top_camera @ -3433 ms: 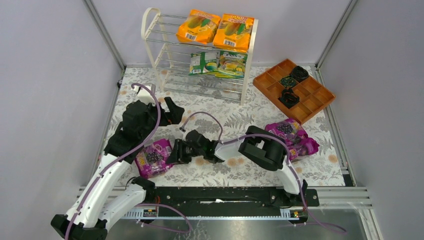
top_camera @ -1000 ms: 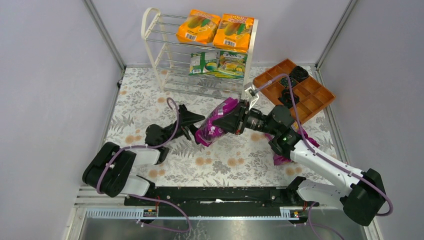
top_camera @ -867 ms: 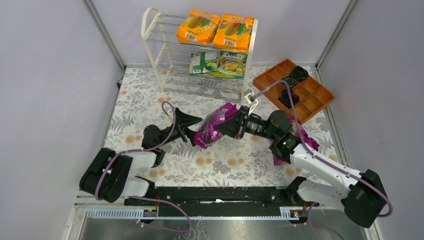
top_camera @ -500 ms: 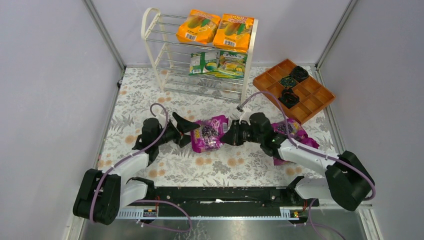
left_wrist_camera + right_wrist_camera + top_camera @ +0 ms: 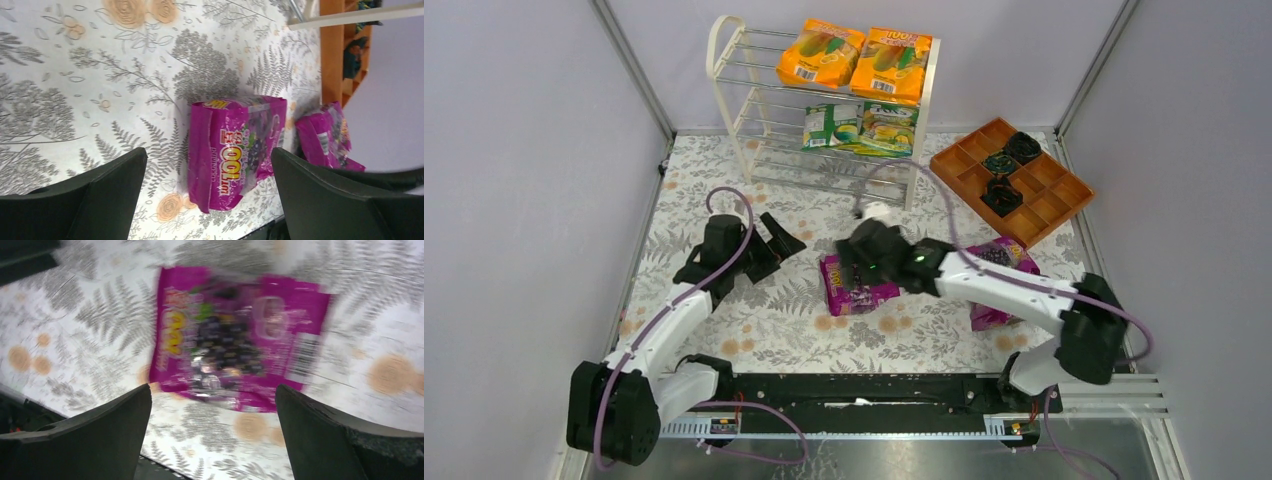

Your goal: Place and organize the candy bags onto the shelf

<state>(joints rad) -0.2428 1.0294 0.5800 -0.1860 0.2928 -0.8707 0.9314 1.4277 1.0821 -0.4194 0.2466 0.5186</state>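
- Purple candy bag (image 5: 856,288) lies flat on the floral surface (image 5: 754,320).
- Right gripper (image 5: 212,390) hovers over it, jaws wide, holding nothing.
- Left gripper (image 5: 776,245) sits nearby, equally wide.

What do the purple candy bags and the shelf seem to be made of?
Purple candy bags: probably glossy plastic film; the surface shines and creases. Shelf: the cream frame looks like matte plastic; its thin rods look like chromed metal, being reflective.
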